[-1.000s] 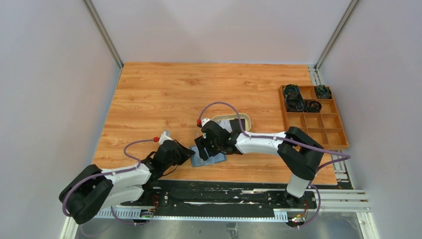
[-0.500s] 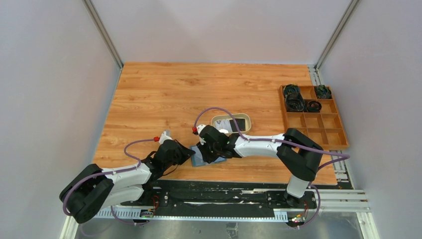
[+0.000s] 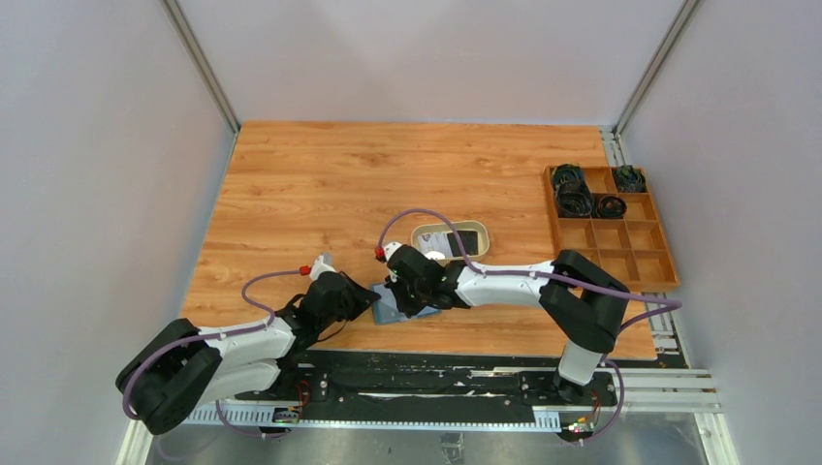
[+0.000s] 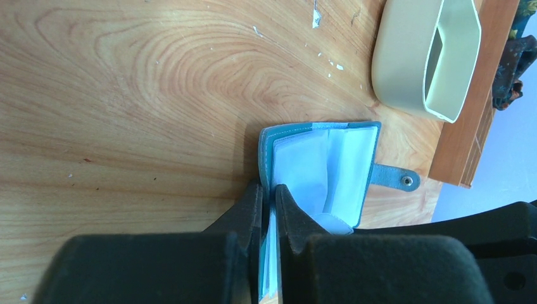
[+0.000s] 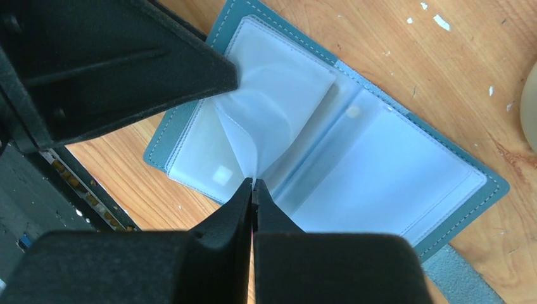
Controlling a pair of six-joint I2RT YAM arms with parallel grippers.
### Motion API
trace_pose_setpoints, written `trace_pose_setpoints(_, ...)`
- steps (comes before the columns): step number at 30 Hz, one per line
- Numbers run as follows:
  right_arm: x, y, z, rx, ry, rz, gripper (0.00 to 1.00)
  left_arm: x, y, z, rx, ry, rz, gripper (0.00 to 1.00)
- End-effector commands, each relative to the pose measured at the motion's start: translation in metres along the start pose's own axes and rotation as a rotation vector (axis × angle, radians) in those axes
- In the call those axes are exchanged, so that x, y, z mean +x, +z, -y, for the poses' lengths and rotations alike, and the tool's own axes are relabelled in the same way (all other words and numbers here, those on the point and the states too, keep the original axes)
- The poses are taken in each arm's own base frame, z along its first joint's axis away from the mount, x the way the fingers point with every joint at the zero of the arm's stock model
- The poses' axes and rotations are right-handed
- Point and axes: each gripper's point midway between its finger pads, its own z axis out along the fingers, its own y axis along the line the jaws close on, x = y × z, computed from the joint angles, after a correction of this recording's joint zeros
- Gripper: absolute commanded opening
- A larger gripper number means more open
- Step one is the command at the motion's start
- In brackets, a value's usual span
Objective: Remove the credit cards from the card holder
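Observation:
The teal-blue card holder (image 3: 404, 312) lies open on the wooden table near its front edge, its snap tab (image 4: 396, 178) sticking out. My left gripper (image 4: 269, 190) is shut on the holder's near cover edge. My right gripper (image 5: 253, 183) is shut on a translucent sleeve page (image 5: 266, 107) inside the card holder (image 5: 380, 171), and the page curls up from the spine. The sleeves that show look empty. A whitish credit card (image 3: 438, 242) and a black one (image 3: 466, 239) lie in the beige oval tray (image 3: 482, 231) just behind the holder.
A wooden compartment box (image 3: 620, 254) with dark cable coils in its back cells stands at the right edge. The beige tray (image 4: 405, 76) is close behind the card holder (image 4: 316, 164). Both arms crowd the front middle of the table (image 3: 320, 184).
My right gripper came down and to the left onto the open holder and closed its jaws on a sleeve page. The left gripper kept its grip and did not move.

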Motion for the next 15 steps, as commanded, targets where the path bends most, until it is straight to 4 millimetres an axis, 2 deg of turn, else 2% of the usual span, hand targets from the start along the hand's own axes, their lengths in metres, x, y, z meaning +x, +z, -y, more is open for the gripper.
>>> trace_pose_setpoints(1, 0.041, -0.003, 0.036, 0.169, 0.051, -0.12, 0.0, 0.016, -0.006, -0.051, -0.173, 0.075, -0.058, 0.13)
trace_pose_setpoints(6, 0.049, -0.003, 0.046, 0.219, 0.073, -0.139, 0.0, 0.016, -0.006, -0.05, -0.169, 0.076, -0.058, 0.34)
trace_pose_setpoints(8, 0.049, -0.003, 0.045, 0.218, 0.076, -0.142, 0.0, 0.016, -0.006, -0.051, -0.17, 0.077, -0.06, 0.4)
trace_pose_setpoints(15, 0.052, 0.001, 0.045, 0.21, 0.106, -0.157, 0.0, 0.015, -0.007, -0.053, -0.18, 0.066, -0.05, 0.39)
